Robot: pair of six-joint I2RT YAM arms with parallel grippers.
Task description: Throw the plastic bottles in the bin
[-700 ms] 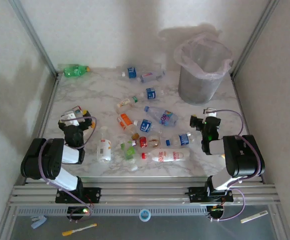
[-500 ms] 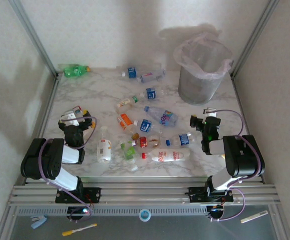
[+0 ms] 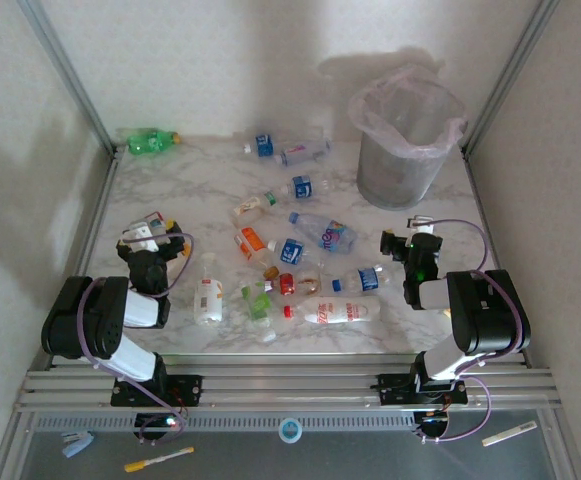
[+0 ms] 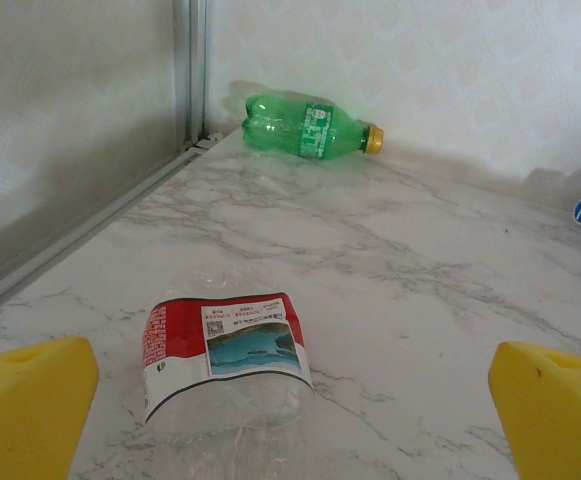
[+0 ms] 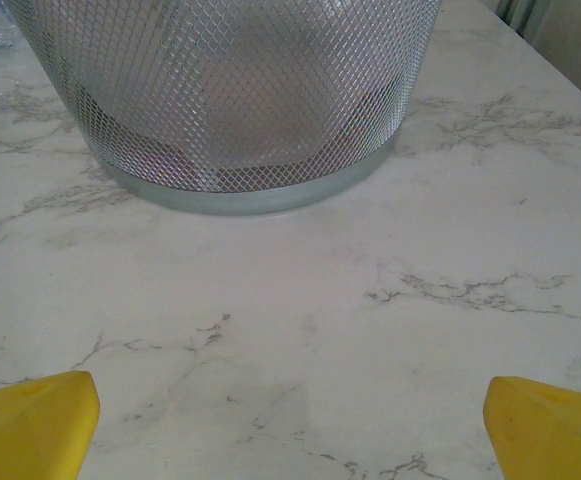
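**Grippers wide, bottles on table, bin upright**

The top view gives the layout. About a dozen small clear plastic bottles (image 3: 330,312) with blue, red or orange labels lie scattered across the middle of the white marble-pattern table (image 3: 170,195). The grey cylindrical bin (image 3: 395,175) with a whitish bag liner stands upright at the far right.

The left wrist view adds detail. A clear bottle with a red label (image 4: 225,350) lies just ahead of the left gripper (image 4: 290,420), in line with the gap between its yellow fingers (image 4: 30,400), untouched. A green plastic bottle with a yellow cap (image 4: 305,125) rests on its side in the far-left corner, against the wall.

The right wrist view resolves the bin wall as fine metal mesh (from above it reads as plain grey). The right gripper (image 5: 290,420) faces the bin base, near but apart.

Both sets of jaws stand wide, holding nothing. Pale walls and aluminium frame posts (image 3: 70,75) enclose the table.
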